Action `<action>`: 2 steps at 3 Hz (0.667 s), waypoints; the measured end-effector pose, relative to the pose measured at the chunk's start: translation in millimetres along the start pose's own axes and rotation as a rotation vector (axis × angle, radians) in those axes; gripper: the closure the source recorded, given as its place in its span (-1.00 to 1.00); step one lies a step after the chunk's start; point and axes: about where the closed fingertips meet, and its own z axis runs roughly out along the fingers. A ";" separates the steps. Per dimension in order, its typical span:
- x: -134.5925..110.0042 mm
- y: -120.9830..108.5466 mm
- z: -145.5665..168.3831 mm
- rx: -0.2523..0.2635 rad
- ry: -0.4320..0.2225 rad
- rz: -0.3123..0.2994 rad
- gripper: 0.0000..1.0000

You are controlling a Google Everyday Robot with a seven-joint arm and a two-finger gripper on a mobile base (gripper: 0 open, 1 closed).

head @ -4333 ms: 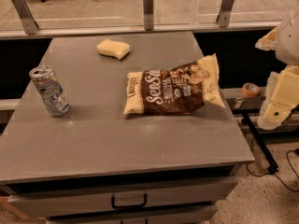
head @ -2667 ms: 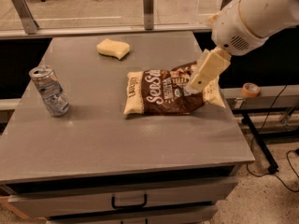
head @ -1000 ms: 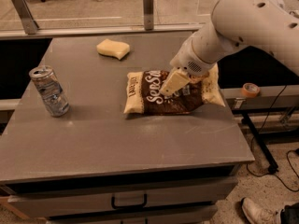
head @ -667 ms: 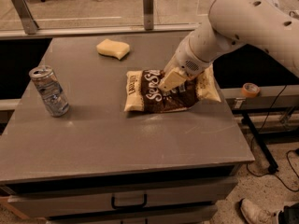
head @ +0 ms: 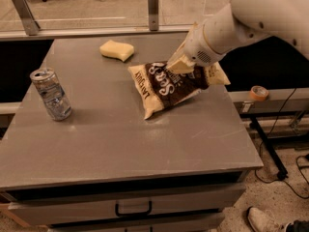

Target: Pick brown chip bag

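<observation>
Over the grey table (head: 120, 149), right of middle, the glossy dark-brown chip bag (head: 166, 88) hangs tilted, near corner about touching, upper edge clamped in the cream two-finger gripper (head: 181, 65); judged mid-lift, next raise it straight clear

Glossy brown chip bag (head: 166, 88) in smooth cream fingers (head: 179, 65); matt table (head: 120, 144).

Brown chip bag (head: 169, 88) held at a tilt over the middle of the desk (head: 145, 149).
The gripper (head: 180, 65) reaches in from the far right corner, its jaws clamped on the bag's upper edge. The bag's right end is raised and its lower left corner seems to touch the desk. A silver can (head: 50, 94) stands upright near the left edge, and a pale yellow sponge (head: 117, 50) lies near the far edge.
</observation>
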 end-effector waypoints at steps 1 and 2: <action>-15.6 -0.1 -25.7 0.041 -0.084 -0.017 1.00; -22.4 3.4 -54.1 0.043 -0.212 -0.009 1.00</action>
